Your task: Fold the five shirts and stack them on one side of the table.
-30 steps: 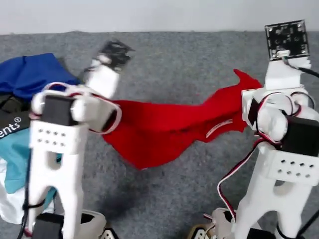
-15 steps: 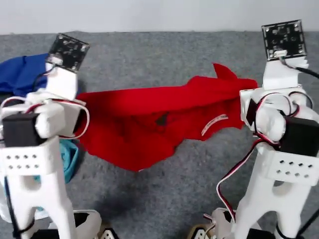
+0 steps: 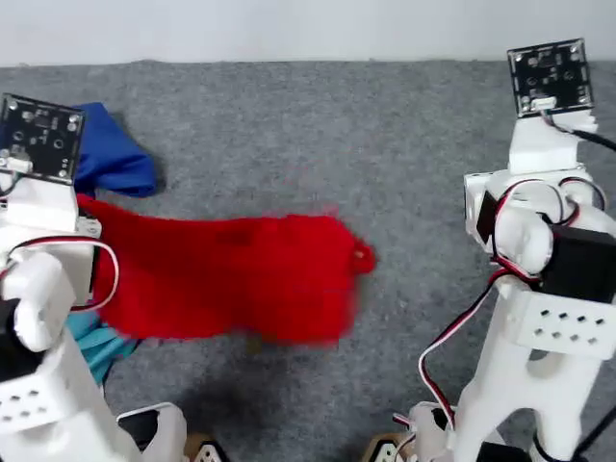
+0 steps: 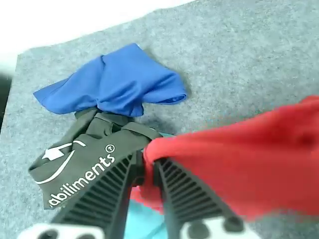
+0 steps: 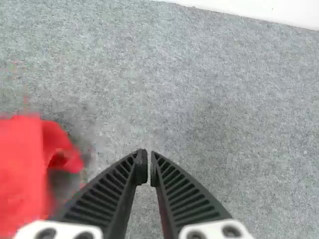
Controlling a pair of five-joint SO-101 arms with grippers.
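Leftward the red shirt point(image 3: 221, 279) is sliding, left gripper point(image 4: 148, 167) clamping it; right gripper point(image 5: 148, 167) is sitting closed, empty. Spreading it out is probably needing a regrasp.

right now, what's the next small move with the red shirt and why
Probably open the right gripper and lower it onto the free end of the red fabric shirt: that gripper is shut on nothing above the grey felt mat, while the left gripper alone pinches the shirt's other end.
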